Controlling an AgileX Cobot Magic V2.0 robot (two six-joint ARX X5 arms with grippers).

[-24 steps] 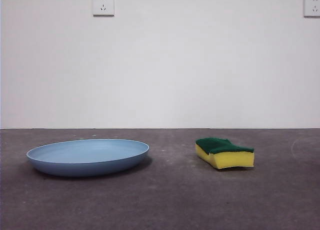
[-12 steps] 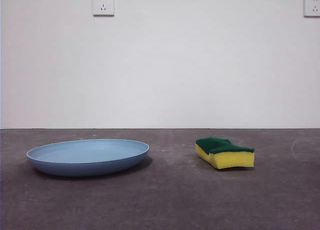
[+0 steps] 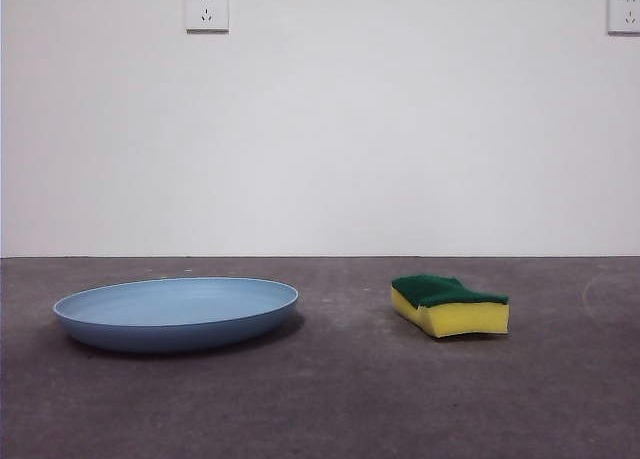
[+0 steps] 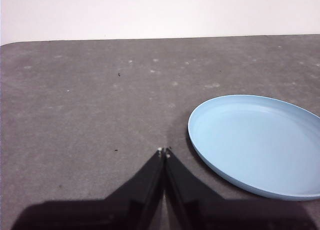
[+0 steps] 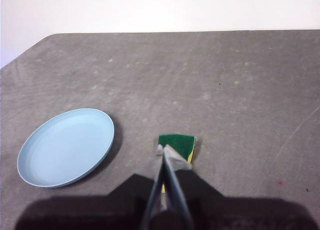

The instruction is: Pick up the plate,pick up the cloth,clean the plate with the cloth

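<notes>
Setting: plain white wall behind a dark grey, lightly speckled worktop; two wall sockets sit high up.

Plate: I see the plate, light blue, wide and shallow, lying flat on the worktop with its low rim up. Nothing touches it.

Cloth: what I take as the cloth is a small yellow sponge with a dark green scouring layer on top. It lies flat, well apart from the plate, with bare worktop between them.

Left tool: my left tool is clenched, its two black jaws meeting at the tips, grasping nothing. It hangs above the worktop just beside the plate's edge.

Right tool: my right tool is also clenched and empty, raised above the cloth, with the plate off to one side.

Progress: I judge nothing is lifted yet; both pickups remain.

Risks: I think the low, smooth rim gives the jaws little to bite, so the plate could slide or tip out on lifting. The soft sponge may squash or twist in a tight grip. Both tools must open before descending, or they will simply push the things away.
</notes>
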